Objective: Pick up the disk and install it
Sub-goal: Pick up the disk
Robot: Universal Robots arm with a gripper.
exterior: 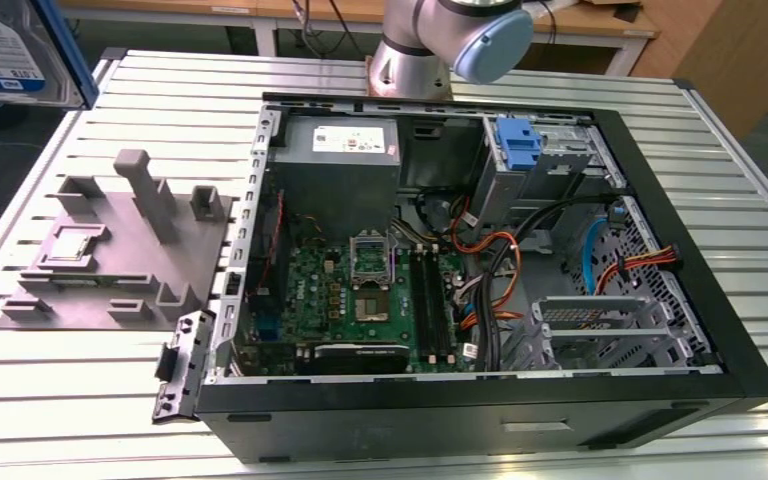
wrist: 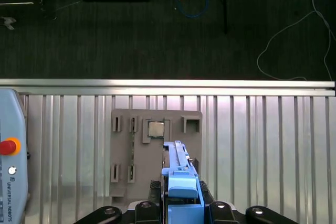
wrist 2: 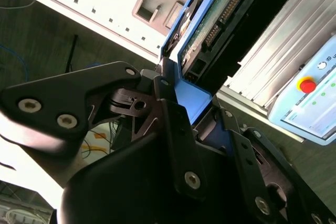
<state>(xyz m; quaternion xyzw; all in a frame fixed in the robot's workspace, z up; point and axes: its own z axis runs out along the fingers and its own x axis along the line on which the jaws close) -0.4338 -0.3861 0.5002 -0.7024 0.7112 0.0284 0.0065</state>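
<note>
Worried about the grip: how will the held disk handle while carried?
The disk, metal-bodied with an exposed circuit board, is probably stiff and heavy for its size. The gripper pinches its smooth blue carrier frame at one end, so it may pivot or slip.

- Disk [exterior: 0, 45]: flat silver metal hard drive, glossy white-and-blue paper label, smooth blue plastic carrier frame. In the second wrist view its underside is a matt green circuit board set in black casing.
- Gripper [wrist 2: 194, 94]: matt black links, plastic or coated metal, cannot tell which; bright steel screw heads. Clamped on the blue frame.
- Ribbed aluminium table [exterior: 77, 400]: bare metal slats, brushed, strong sheen.
- Grey plastic stand with upright posts [exterior: 124, 255]: matt, slightly grainy.
- Black computer case [exterior: 491, 430]: matt painted outer shell, dull bare sheet steel inside.
- Robot arm [exterior: 418, 50]: smooth satin silver metal, glossy pale blue plastic cap.
- Dark floor [wrist: 131, 35]: rough, carpet-like.
</note>
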